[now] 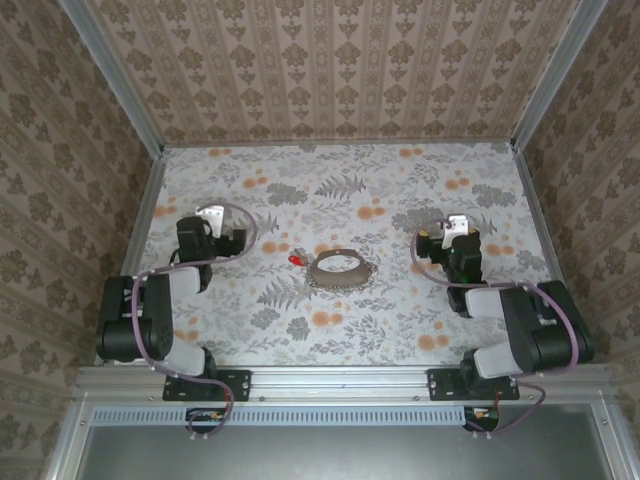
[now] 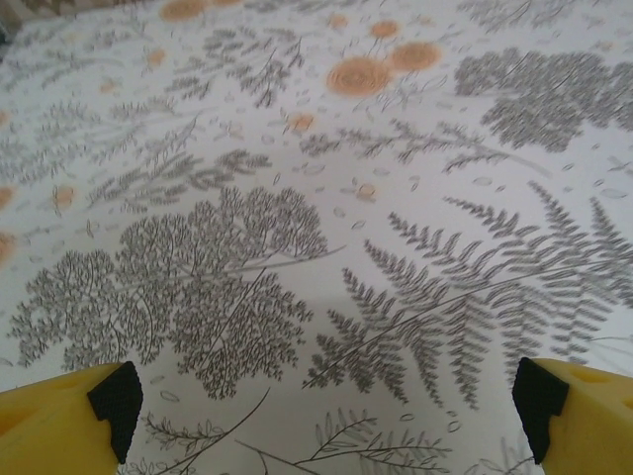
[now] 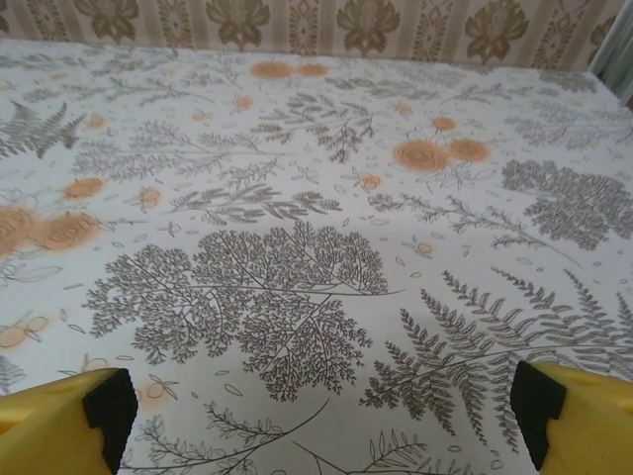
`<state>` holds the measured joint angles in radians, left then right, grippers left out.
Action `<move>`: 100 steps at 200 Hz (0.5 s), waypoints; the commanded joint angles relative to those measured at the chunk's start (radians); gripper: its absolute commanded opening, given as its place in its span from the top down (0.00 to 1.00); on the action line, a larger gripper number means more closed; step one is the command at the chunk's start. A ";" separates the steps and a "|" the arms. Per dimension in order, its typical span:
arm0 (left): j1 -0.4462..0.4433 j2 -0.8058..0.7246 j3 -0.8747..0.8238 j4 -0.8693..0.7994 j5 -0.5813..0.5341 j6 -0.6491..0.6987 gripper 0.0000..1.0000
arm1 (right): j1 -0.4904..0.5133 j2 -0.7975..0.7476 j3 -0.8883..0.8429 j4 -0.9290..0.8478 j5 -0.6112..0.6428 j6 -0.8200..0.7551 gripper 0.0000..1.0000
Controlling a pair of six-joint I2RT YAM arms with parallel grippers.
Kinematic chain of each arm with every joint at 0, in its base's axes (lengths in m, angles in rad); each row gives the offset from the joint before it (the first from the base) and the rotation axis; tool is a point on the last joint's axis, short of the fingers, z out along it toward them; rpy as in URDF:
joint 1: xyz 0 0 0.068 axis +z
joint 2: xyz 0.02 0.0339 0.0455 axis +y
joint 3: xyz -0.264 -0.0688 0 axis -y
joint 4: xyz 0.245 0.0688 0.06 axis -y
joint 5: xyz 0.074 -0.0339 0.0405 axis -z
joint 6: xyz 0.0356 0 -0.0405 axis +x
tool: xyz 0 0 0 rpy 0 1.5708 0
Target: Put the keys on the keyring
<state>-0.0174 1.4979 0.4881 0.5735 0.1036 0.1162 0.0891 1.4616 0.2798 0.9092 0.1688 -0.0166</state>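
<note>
At the middle of the desk [image 1: 420, 310] lies the keyring [image 1: 340, 270], red key [image 1: 297, 259] just beside it; both jaws stand released, empty

Grey-brown keyring [image 1: 340, 270], red key [image 1: 297, 259], grey-and-orange floral table [image 1: 400, 320], yellow fingers [image 2: 49, 426].

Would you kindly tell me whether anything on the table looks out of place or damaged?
Nothing stands out. The keyring lies flat mid-table with a red key beside its left edge; nothing looks spilled or damaged.

No legible text or labels.
</note>
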 commanded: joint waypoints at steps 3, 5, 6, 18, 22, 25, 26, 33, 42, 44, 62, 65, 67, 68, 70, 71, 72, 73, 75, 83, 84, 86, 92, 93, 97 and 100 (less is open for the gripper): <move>0.020 0.017 -0.051 0.201 -0.027 -0.055 0.00 | -0.006 0.084 0.049 0.122 -0.003 -0.005 0.00; 0.020 0.026 -0.060 0.221 -0.036 -0.060 0.00 | -0.007 0.074 0.058 0.092 -0.003 -0.002 0.00; 0.020 0.032 -0.062 0.234 -0.040 -0.062 0.00 | -0.007 0.070 0.063 0.070 -0.004 0.000 0.00; 0.018 0.036 -0.085 0.280 -0.043 -0.056 0.00 | -0.028 0.079 0.083 0.050 -0.027 0.015 0.00; 0.013 0.034 -0.078 0.254 -0.044 -0.050 0.00 | -0.031 0.083 0.084 0.053 -0.016 0.022 0.00; 0.006 0.039 -0.078 0.268 -0.052 -0.044 0.00 | -0.031 0.079 0.088 0.037 -0.009 0.026 0.01; 0.004 0.040 -0.079 0.276 -0.056 -0.042 0.00 | -0.031 0.078 0.091 0.029 -0.008 0.027 0.00; -0.002 0.043 -0.087 0.297 -0.064 -0.035 0.00 | -0.035 0.068 0.096 0.003 -0.009 0.035 0.00; -0.002 0.038 -0.084 0.277 -0.063 -0.037 0.00 | -0.040 0.077 0.096 0.019 -0.007 0.040 0.00; -0.003 0.040 -0.086 0.286 -0.063 -0.035 0.00 | -0.041 0.075 0.096 0.016 -0.007 0.040 0.00; -0.003 0.039 -0.085 0.284 -0.063 -0.037 0.00 | -0.046 0.073 0.113 -0.021 0.022 0.062 0.00; -0.003 0.040 -0.086 0.287 -0.064 -0.036 0.00 | -0.046 0.071 0.118 -0.034 0.029 0.066 0.00; -0.003 0.041 -0.085 0.287 -0.064 -0.036 0.00 | -0.046 0.071 0.120 -0.038 0.029 0.067 0.00; -0.003 0.040 -0.085 0.286 -0.064 -0.037 0.00 | -0.046 0.071 0.120 -0.038 0.029 0.067 0.01; -0.003 0.041 -0.085 0.284 -0.064 -0.037 0.00 | -0.046 0.071 0.119 -0.035 0.029 0.067 0.00; -0.003 0.039 -0.085 0.284 -0.064 -0.036 0.00 | -0.046 0.072 0.117 -0.030 0.029 0.066 0.00; -0.003 0.038 -0.085 0.282 -0.064 -0.036 0.00 | -0.046 0.072 0.116 -0.027 0.031 0.066 0.00; -0.003 0.039 -0.085 0.282 -0.064 -0.036 0.00 | -0.046 0.072 0.114 -0.024 0.031 0.066 0.00; -0.003 0.038 -0.085 0.281 -0.064 -0.037 0.00 | -0.046 0.071 0.113 -0.022 0.029 0.066 0.00; -0.003 0.040 -0.085 0.285 -0.064 -0.036 0.00 | -0.046 0.068 0.114 -0.028 0.029 0.066 0.00; -0.003 0.041 -0.085 0.284 -0.065 -0.036 0.00 | -0.046 0.069 0.114 -0.027 0.030 0.066 0.00; -0.003 0.040 -0.084 0.282 -0.065 -0.038 0.00 | -0.046 0.069 0.113 -0.025 0.030 0.065 0.00; -0.003 0.040 -0.082 0.277 -0.067 -0.039 0.00 | -0.046 0.068 0.113 -0.024 0.030 0.065 0.00; -0.002 0.040 -0.083 0.277 -0.067 -0.039 0.00 | -0.046 0.068 0.113 -0.025 0.030 0.065 0.00; -0.003 0.039 -0.082 0.276 -0.070 -0.042 0.00 | -0.046 0.068 0.113 -0.027 0.029 0.066 0.00; -0.003 0.038 -0.081 0.276 -0.073 -0.044 0.00 | -0.046 0.069 0.113 -0.025 0.029 0.066 0.00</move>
<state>-0.0174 1.5375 0.4053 0.8173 0.0505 0.0959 0.0483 1.5383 0.3748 0.8974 0.1764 0.0261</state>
